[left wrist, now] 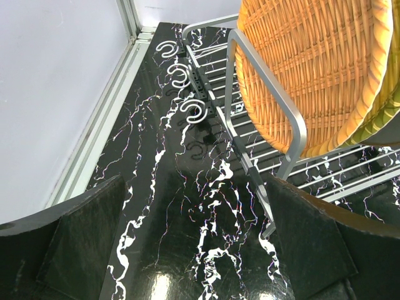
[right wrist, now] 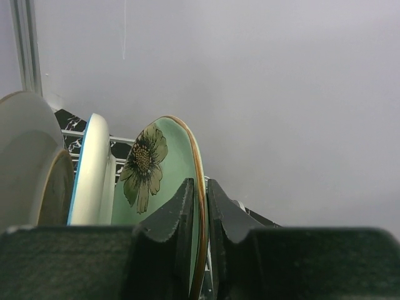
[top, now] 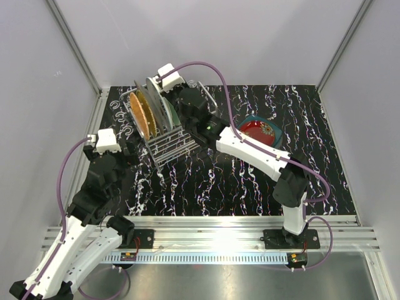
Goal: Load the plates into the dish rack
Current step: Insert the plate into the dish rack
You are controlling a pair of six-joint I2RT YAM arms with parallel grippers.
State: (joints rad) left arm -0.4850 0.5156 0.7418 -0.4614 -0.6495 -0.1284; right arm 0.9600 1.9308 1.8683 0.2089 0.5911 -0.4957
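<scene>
The silver wire dish rack (top: 167, 142) stands at the back left of the table. An orange woven plate (top: 140, 115) and a grey plate (top: 154, 100) stand upright in it. My right gripper (top: 177, 106) is at the rack's right end, shut on the rim of a pale green plate with a flower (right wrist: 147, 178), which stands upright beside a white blue-edged plate (right wrist: 92, 167); the jaws (right wrist: 201, 206) pinch its brown edge. A red patterned plate (top: 258, 130) lies on a dark teal plate (top: 273, 125) at the right. My left gripper (left wrist: 200, 250) is open and empty above the table by the rack's near corner, below the orange plate (left wrist: 306, 69).
White hooks (left wrist: 192, 111) stick out from the rack's left side (left wrist: 269, 94). The enclosure's left wall and metal frame (left wrist: 106, 119) run close along the rack. The black marbled table (top: 237, 181) spreads between the rack and the arm bases.
</scene>
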